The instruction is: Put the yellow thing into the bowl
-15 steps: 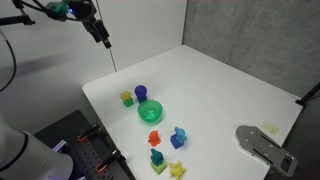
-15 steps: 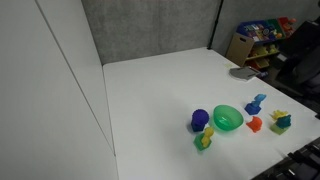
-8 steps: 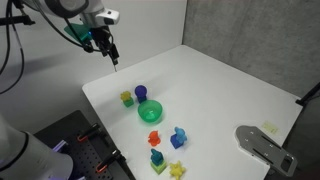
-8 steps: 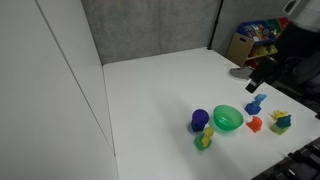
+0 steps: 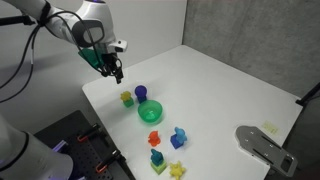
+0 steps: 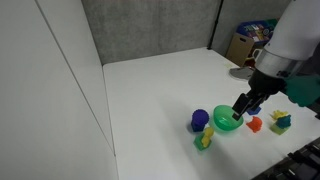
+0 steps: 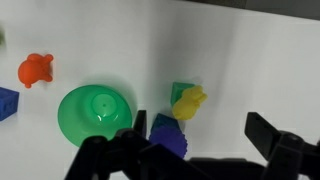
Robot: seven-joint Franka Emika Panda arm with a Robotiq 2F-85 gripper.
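Observation:
The yellow thing [image 7: 188, 101] is a small chunky figure sitting on a small green cube [image 7: 180, 90]. It also shows in both exterior views [image 5: 126, 98] [image 6: 205, 137]. The bright-green bowl [image 7: 95, 112] [image 5: 150, 111] [image 6: 227, 118] stands empty close beside it. A dark purple ball [image 7: 168, 135] [image 5: 141, 92] sits between them. My gripper [image 7: 200, 135] [image 5: 117, 72] [image 6: 241, 108] is open and empty. It hovers above the table over the purple ball and the yellow thing, touching nothing.
An orange toy [image 5: 154, 137], a blue toy [image 5: 179, 137], a blue-green block [image 5: 157, 158] and a yellow star [image 5: 177, 169] lie near the table's front edge. A grey flat object [image 5: 262, 145] sits at the table's corner. A shelf of coloured items [image 6: 255, 40] stands beyond the table.
My arm has swung in and come down from high beyond the table edge to well above the purple ball and yellow thing. The toys have not moved.

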